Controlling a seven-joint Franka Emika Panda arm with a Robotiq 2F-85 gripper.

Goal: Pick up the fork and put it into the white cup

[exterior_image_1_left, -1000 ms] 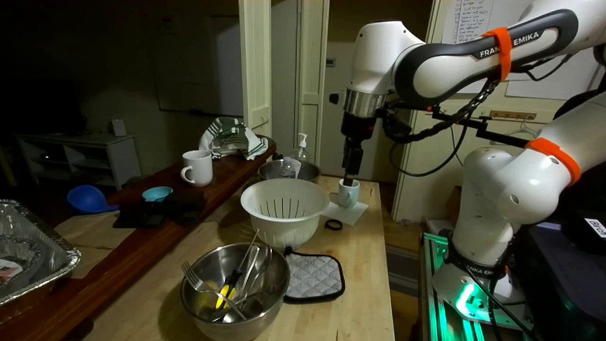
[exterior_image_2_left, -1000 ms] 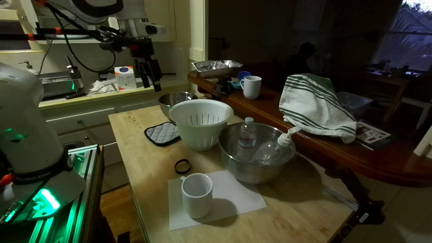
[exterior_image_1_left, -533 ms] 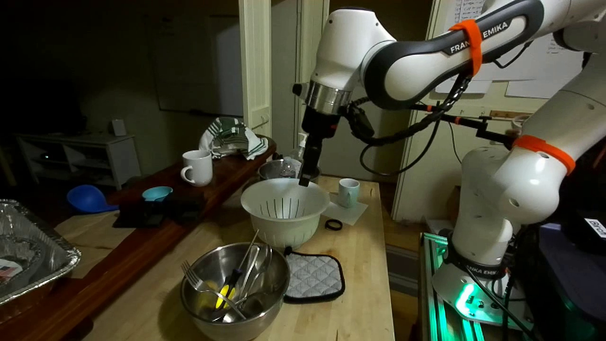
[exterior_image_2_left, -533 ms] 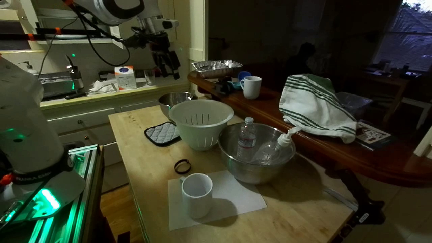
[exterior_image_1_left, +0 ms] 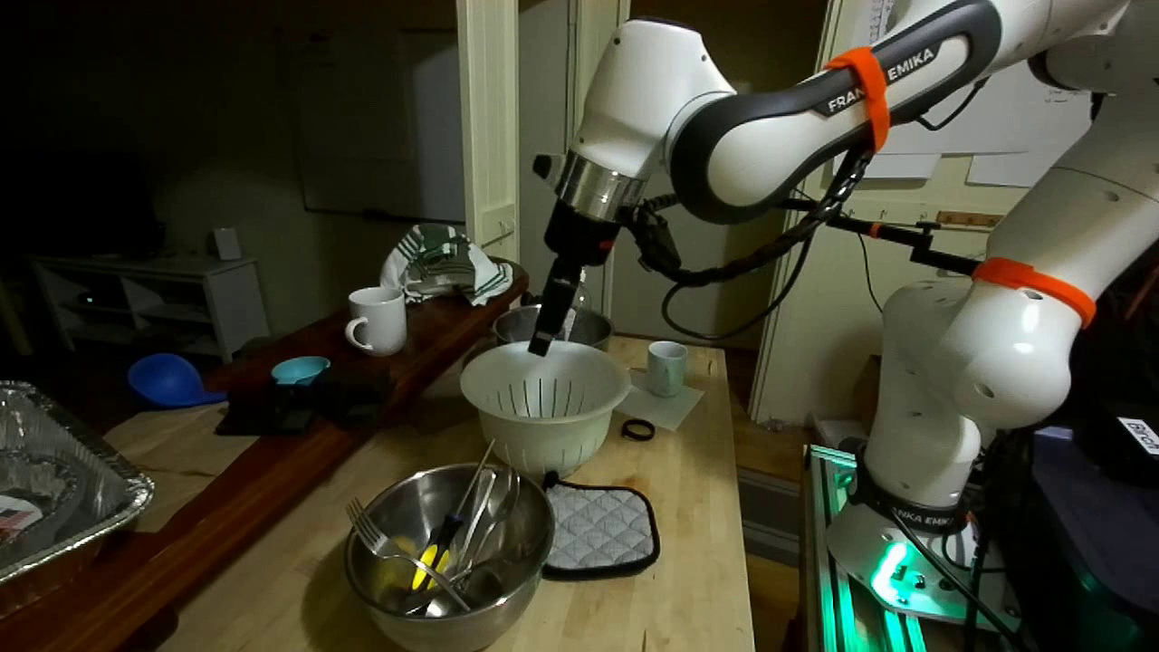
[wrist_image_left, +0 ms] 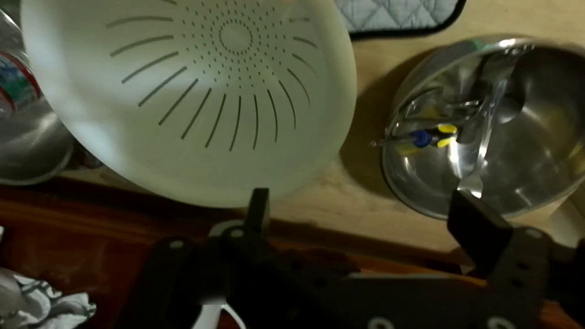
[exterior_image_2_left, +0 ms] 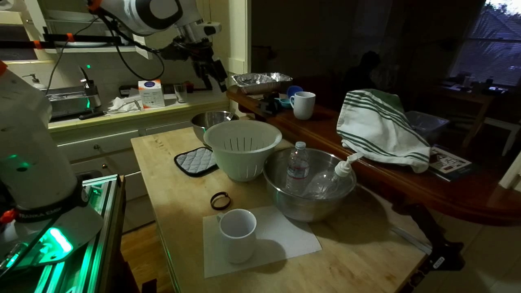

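Note:
The fork [exterior_image_1_left: 396, 551] leans in a steel bowl [exterior_image_1_left: 534, 580], tines over the rim; in the wrist view the fork [wrist_image_left: 486, 132] has its head partly behind a fingertip. A white cup [exterior_image_1_left: 378, 321] with a loop handle stands on the raised wooden ledge, also visible in an exterior view [exterior_image_2_left: 303, 106]. Another white mug [exterior_image_2_left: 238, 240] stands upright on paper on the table; its handle barely shows. My gripper [wrist_image_left: 363, 201] is open and empty, tilted above the colander and ledge edge, apart from the bowl. It shows in both exterior views [exterior_image_1_left: 541, 347] [exterior_image_2_left: 216, 88].
A large pale colander [exterior_image_1_left: 543, 435] stands between the steel bowl and another steel bowl [exterior_image_2_left: 309, 209] holding a water bottle and pump bottle. A grey pot holder [exterior_image_1_left: 602, 530] and black ring [exterior_image_1_left: 638, 430] lie nearby. The ledge [exterior_image_1_left: 272, 471] carries a towel and measuring cups.
My gripper has moved left in one exterior view and right in the other, and has tilted. It stays open. The fork, bowls and cups have not moved.

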